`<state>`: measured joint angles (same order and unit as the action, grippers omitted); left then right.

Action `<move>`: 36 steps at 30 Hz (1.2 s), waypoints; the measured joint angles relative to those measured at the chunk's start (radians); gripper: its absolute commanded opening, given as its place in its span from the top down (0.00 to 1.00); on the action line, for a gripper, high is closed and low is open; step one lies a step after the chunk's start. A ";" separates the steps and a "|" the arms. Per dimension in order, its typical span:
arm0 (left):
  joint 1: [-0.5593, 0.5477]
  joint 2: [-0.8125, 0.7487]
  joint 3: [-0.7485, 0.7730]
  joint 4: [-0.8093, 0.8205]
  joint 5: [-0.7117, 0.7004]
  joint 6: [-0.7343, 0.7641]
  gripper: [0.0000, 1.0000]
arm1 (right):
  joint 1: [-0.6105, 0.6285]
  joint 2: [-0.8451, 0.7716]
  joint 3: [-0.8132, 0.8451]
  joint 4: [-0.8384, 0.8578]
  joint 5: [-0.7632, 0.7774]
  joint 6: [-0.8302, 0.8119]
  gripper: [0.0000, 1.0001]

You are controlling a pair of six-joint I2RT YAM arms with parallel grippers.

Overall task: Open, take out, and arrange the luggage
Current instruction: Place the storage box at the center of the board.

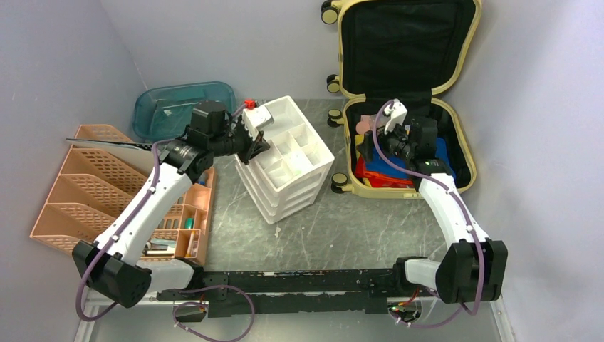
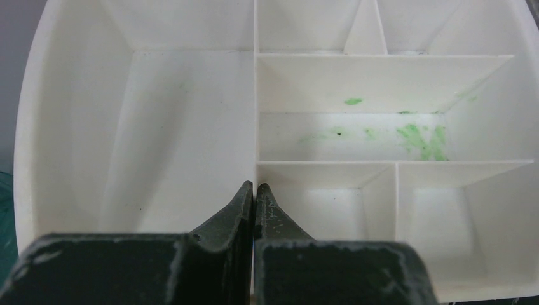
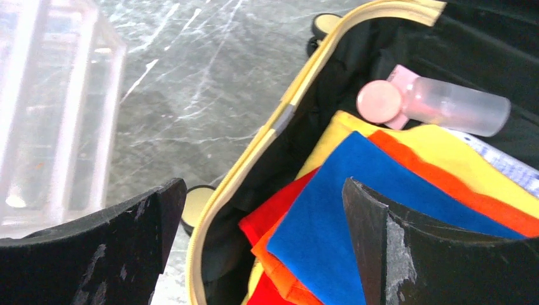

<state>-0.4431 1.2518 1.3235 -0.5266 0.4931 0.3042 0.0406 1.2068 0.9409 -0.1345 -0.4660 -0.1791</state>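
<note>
Luggage (image 1: 406, 50) lies open at far right of surface, lid upright. R pincer (image 3: 264, 190) spread wide, empty, above its left rim & blue cloth (image 3: 330, 216). L pincer (image 2: 255, 187) pressed together on white drawer unit's thin divider.

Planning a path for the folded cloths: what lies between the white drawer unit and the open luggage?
Nothing: bare marbled tabletop separates the drawer unit from the luggage, clearest in the top view.
</note>
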 measured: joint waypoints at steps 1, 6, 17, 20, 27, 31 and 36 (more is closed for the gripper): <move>0.000 -0.003 -0.007 -0.003 0.004 0.014 0.95 | 0.000 0.005 0.000 -0.001 -0.020 0.002 0.02; 0.002 -0.006 -0.040 -0.015 0.031 0.057 0.95 | 0.010 0.025 0.000 -0.014 -0.119 0.016 0.03; 0.015 -0.026 -0.151 0.032 0.093 0.096 0.95 | 0.033 0.052 -0.009 -0.002 -0.242 0.078 0.04; 0.027 -0.032 -0.182 0.073 0.127 0.098 0.95 | 0.038 0.062 -0.014 0.008 -0.274 0.098 0.04; 0.077 -0.032 -0.244 0.143 0.201 0.127 0.69 | 0.042 0.082 -0.023 0.041 -0.357 0.151 0.05; 0.100 -0.033 -0.254 0.185 0.206 0.145 0.44 | 0.042 0.086 -0.034 0.063 -0.393 0.185 0.05; 0.106 -0.049 -0.256 0.216 0.201 0.146 0.26 | 0.042 0.091 -0.039 0.077 -0.418 0.210 0.05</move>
<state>-0.3367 1.2030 1.0679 -0.3103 0.6941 0.4503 0.0822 1.2980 0.9020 -0.0578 -0.8841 0.0311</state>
